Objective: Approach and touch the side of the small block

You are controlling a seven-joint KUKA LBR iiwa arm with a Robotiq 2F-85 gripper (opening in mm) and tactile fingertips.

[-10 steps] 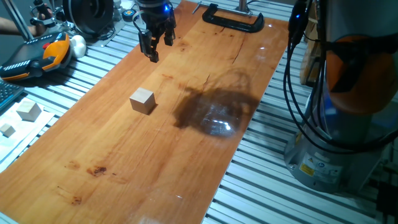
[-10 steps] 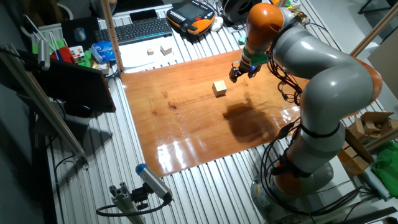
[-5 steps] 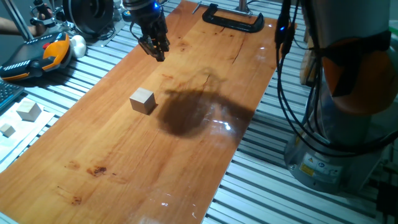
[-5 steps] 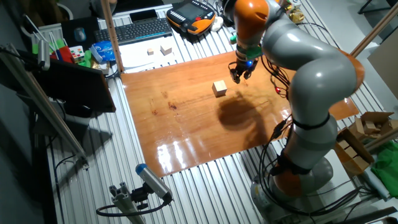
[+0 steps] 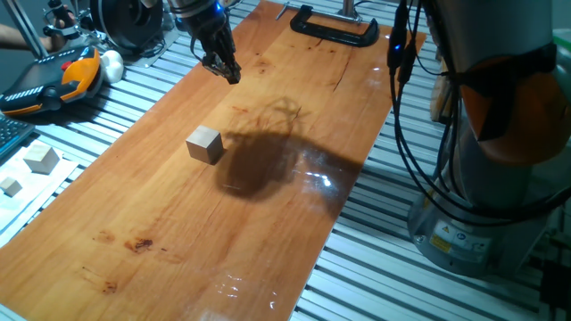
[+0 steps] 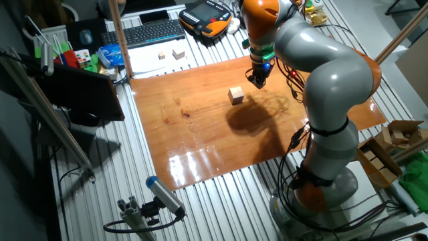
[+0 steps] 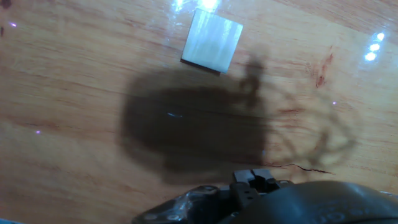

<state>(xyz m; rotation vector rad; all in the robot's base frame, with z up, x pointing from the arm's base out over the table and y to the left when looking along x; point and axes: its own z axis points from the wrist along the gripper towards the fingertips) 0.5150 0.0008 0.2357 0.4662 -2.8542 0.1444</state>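
The small block (image 5: 205,144) is a light-tan wooden cube lying on the wooden board (image 5: 178,232). It also shows in the other fixed view (image 6: 235,95) and at the top of the hand view (image 7: 212,39). My gripper (image 5: 225,71) hovers above the board's far left edge, well behind the block and apart from it. In the other fixed view the gripper (image 6: 258,82) hangs just right of the block. In the hand view its fingertips (image 7: 255,179) show close together at the bottom edge. The jaws look shut and hold nothing.
A black clamp (image 5: 335,28) lies at the board's far end. Two paler cubes (image 5: 40,158) (image 5: 11,185) sit off the board at left, near an orange pendant (image 5: 53,80). The robot base and cables (image 5: 473,178) stand at right. A keyboard (image 6: 147,32) lies beyond the board.
The gripper has turned about its axis. The arm's shadow has slid closer to the block. The block has not moved.
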